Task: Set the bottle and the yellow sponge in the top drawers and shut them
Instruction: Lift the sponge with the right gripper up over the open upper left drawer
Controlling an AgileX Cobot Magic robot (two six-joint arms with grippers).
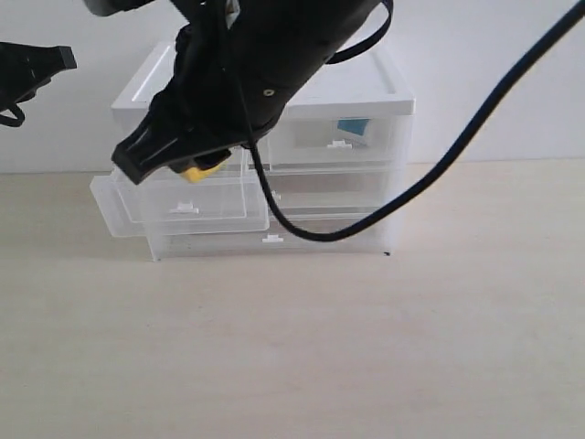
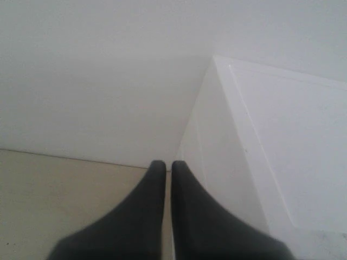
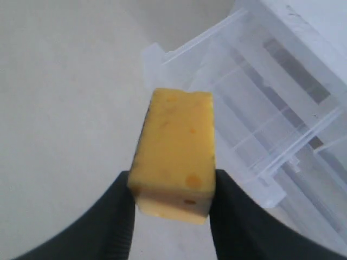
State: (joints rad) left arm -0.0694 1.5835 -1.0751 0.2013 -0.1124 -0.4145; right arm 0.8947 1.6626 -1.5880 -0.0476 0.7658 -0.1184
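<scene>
The right end effector [image 3: 172,201] is clamped on the yellow sponge [image 3: 174,151], one dark finger [image 3: 122,216] pressed to each side of the block, which sticks out past the tips. In the exterior view this end effector [image 1: 178,161] hangs in front of the white-topped cabinet [image 1: 366,87]. The sponge [image 1: 203,171] peeks out beneath it, level with the upper rim of the top left drawer [image 1: 146,197]. That drawer stands pulled out toward the tabletop [image 1: 366,347], directly below and just ahead of the tips. Whether the sponge is already over the drawer's inside cannot be told. To the far side of the same end effector the top right drawer [image 1: 338,137] sits pushed in, and the bottle [image 1: 355,130] lies inside it, seen only as a teal label through the translucent front. A black cable [image 1: 457,151] sags from the arm across the cabinet front. The left end effector [image 2: 162,170] has its fingers pressed together with nothing between them. It is held well apart from the drawers, with the cabinet's white side [image 2: 217,162] just beside its tips.
</scene>
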